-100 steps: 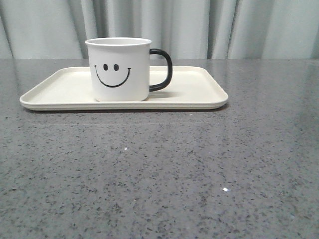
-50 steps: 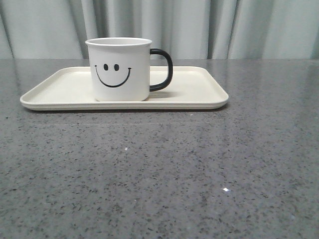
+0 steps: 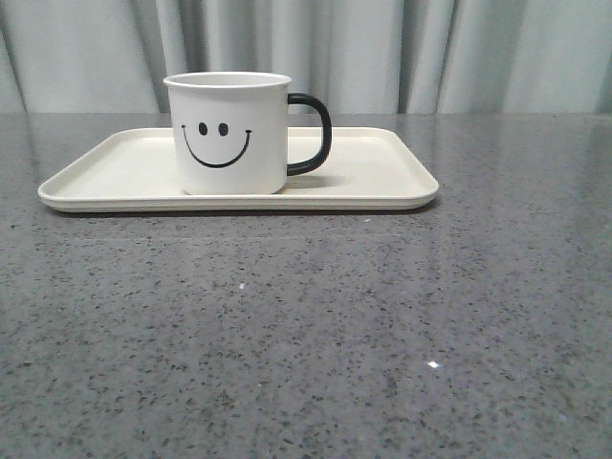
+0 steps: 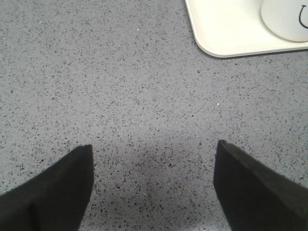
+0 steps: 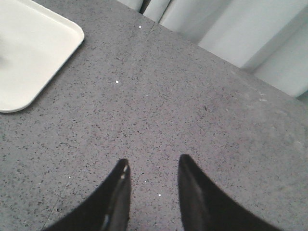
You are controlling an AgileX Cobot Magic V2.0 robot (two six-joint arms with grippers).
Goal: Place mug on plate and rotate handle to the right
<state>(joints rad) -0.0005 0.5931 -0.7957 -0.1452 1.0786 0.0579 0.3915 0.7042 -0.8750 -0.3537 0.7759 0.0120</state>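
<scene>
Mug (image 3: 229, 134) stands upright on plate (image 3: 382, 177), left of its centre, handle (image 3: 313, 134) pointing right, while my left claw (image 4: 154, 159) hangs spread wide and empty over bare table (image 3: 306, 325) near the plate corner, my right claw (image 5: 153, 168) also parted, holding nothing.
</scene>
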